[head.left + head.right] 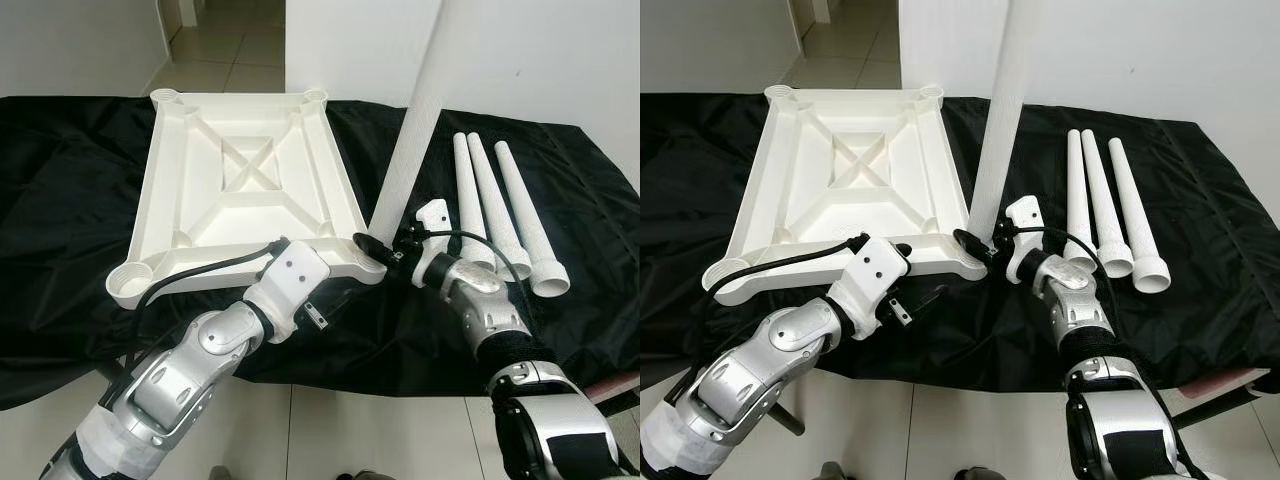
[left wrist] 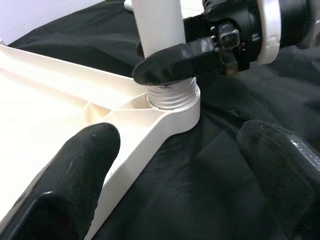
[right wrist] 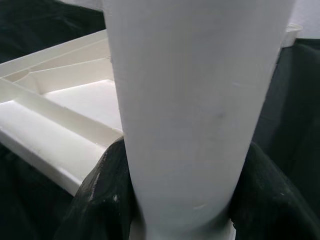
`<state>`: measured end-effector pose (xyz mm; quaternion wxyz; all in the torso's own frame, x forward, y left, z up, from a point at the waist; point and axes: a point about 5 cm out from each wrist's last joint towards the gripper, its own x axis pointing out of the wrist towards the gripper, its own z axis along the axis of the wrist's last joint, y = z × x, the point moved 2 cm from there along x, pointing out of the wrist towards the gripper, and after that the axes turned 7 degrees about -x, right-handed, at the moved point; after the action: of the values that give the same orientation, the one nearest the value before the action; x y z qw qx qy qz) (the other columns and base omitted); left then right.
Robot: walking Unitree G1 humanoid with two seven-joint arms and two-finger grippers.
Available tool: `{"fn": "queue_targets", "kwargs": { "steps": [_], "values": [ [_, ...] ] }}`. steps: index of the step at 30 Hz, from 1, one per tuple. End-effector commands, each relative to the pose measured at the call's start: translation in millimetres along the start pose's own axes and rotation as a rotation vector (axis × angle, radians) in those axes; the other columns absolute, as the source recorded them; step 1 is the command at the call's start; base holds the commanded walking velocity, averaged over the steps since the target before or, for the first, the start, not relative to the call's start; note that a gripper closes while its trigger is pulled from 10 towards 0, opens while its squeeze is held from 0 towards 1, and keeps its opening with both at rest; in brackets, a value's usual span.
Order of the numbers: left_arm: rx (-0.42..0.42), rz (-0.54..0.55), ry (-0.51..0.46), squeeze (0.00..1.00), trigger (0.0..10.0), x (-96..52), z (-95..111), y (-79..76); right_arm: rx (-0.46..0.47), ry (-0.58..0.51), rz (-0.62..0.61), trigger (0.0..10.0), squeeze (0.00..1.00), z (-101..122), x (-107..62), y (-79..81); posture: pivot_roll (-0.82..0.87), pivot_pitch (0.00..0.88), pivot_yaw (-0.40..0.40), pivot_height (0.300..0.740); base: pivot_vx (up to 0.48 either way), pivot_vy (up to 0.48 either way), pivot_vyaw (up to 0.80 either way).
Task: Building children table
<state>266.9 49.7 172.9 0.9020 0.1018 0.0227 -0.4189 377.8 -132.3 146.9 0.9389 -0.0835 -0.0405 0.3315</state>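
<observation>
- Right hand point(image 1: 378, 250) grips the upright white leg point(image 1: 410, 130), whose threaded end sits in the near right corner socket of the upturned tabletop point(image 1: 240, 185).
- Left hand point(image 2: 175, 165) hovers open just before that corner.
- Three spare legs point(image 1: 500, 210) lie right, on the black-draped desk point(image 1: 70, 200).

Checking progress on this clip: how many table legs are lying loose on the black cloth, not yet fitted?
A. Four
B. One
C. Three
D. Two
C: three loose legs lie side by side on the black cloth to the right of the upturned tabletop, while a fourth leg stands in the near right corner socket, gripped by the right gripper; the left gripper is open beside it.
</observation>
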Motion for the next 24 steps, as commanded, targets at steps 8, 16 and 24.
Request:
{"fn": "queue_targets", "kwargs": {
  "steps": [8, 16, 24],
  "values": [
    [0.001, -0.119, 0.011, 0.0, 10.0, 0.4, 0.4, -8.7, 0.089, 0.117, -0.299, 10.0, 0.0, -15.0, 2.7, 7.7, -0.02, 0.099, -0.014, 0.74, 0.0, 0.0, 0.0],
    [0.0, -0.119, 0.009, 0.0, 10.0, 1.8, 0.1, -9.8, 0.103, 0.148, -0.682, 10.0, 0.0, -16.6, -14.1, 12.9, -0.02, 0.101, -0.024, 0.74, 0.0, 0.0, 0.0],
    [-0.012, -0.121, 0.004, 0.0, 10.0, 1.8, 0.5, -12.6, 0.136, 0.123, -0.687, 10.0, 0.0, -8.9, -10.2, 41.1, -0.03, 0.108, -0.022, 0.74, 0.0, 0.0, 0.0]
  ]
}}
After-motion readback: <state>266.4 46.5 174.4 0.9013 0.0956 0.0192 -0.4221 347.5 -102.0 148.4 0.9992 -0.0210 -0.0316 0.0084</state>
